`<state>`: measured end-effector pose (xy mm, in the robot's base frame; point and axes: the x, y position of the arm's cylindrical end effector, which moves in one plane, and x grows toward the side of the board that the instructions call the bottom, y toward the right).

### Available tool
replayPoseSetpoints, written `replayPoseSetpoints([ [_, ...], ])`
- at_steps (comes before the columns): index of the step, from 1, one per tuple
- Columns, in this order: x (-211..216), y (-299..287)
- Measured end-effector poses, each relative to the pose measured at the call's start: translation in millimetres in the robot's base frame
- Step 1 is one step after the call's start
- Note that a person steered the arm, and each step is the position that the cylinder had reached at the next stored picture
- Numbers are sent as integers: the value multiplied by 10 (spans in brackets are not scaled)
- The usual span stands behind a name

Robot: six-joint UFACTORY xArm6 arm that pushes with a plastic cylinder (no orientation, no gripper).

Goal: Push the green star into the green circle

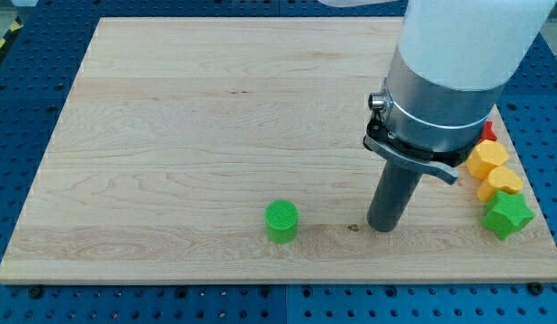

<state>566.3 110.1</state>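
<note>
Here my tip (pixel 383 228) rests on the wooden board (pixel 170 135); no fingers show.

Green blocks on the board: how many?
2. The green circle sits near the view's bottom centre, left of my tip. The green star is at the view's lower right, below two yellow blocks. The arm could hide others.

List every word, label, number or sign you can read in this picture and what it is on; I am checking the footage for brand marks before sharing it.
None: no readable text, number or logo shows anywhere in the camera view.
The green circle, green star, two yellow blocks and red block are plain.
The wooden board and the arm's white and metal housing above my tip carry no marking.
</note>
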Motion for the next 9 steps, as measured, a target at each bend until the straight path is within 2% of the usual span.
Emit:
replayPoseSetpoints([
  [5,460,250],
  [9,521,690],
])
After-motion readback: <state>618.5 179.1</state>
